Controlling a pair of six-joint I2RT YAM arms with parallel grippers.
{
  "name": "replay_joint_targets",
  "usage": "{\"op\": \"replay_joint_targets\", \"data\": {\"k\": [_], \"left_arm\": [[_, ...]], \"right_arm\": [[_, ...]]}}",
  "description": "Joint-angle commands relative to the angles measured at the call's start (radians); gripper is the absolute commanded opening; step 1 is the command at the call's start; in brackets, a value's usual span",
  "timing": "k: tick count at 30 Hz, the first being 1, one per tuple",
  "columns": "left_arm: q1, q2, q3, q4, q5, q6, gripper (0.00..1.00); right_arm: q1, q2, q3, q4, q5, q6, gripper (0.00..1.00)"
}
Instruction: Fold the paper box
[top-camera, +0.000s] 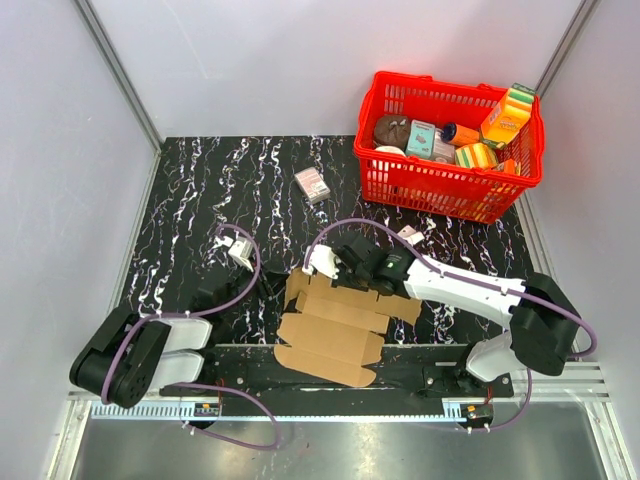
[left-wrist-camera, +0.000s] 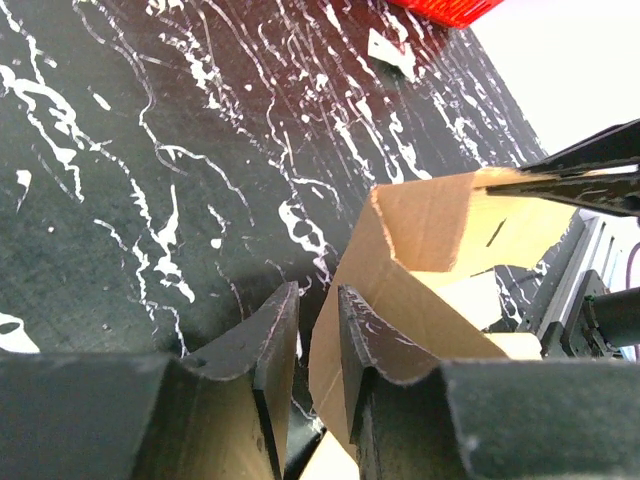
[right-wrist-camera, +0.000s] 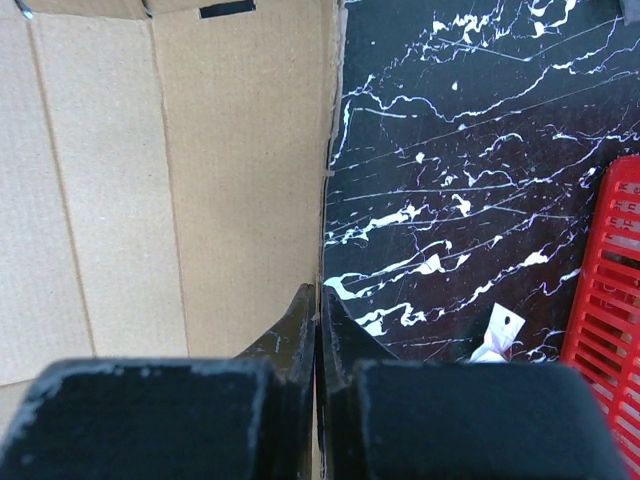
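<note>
Brown corrugated cardboard, matte and unprinted: the paper box (top-camera: 335, 335), spread as a die-cut sheet at lower centre of the top view, on the black white-veined bench (top-camera: 200, 190), just ahead of the arm bases. Creased into parallel panels running roughly left to right, dipping to the right. Notched tabs at the left and right ends, a slot cut near the far edge. Mostly flat, with the far left panel raised as a standing flap.

Right gripper (right-wrist-camera: 320, 298) pressed shut on the thin far edge of that flap, with cardboard to its left in the right wrist view and bare bench to its right. Left gripper (left-wrist-camera: 318, 292) parted by a narrow gap, gripping nothing so far as can be seen. Flap's left edge right at that gap, just beside the right-hand finger (left-wrist-camera: 365, 335); hard to tell whether touching. Rest of the sheet off to the right and upward in the left wrist view.

Probably the hinge of the next move: flap pinched at its top edge by the right, its left end free at the left gripper, the crease low between the two. Both near, only the right with a hold. Likely stiff across the panels, bending only at the creases, and light enough to slide on the glossy bench.

Well apart, upper right of the top view: red plastic basket (top-camera: 440, 195) of printed packs. Small carton (top-camera: 312, 184) at upper centre.
</note>
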Motion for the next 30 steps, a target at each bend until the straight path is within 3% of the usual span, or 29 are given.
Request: {"op": "replay_joint_targets", "data": {"k": [1,13,23,30], "left_arm": [[-0.009,0.021,-0.028,0.193,0.029,-0.015,0.29],[-0.017,0.193,-0.051,0.459,0.097,-0.05,0.44],[-0.028,0.207,-0.054,0.496,0.105,-0.051,0.61],[-0.048,0.198,-0.08,0.5,0.106,-0.041,0.65]], "right_arm": [[0.018,-0.014,-0.022,0.065,0.078,-0.053,0.03],[0.028,-0.034,-0.047,0.09,0.114,-0.094,0.02],[0.029,-0.061,-0.059,0.11,0.111,-0.102,0.04],[0.028,-0.078,-0.067,0.124,0.092,-0.092,0.04]]}}
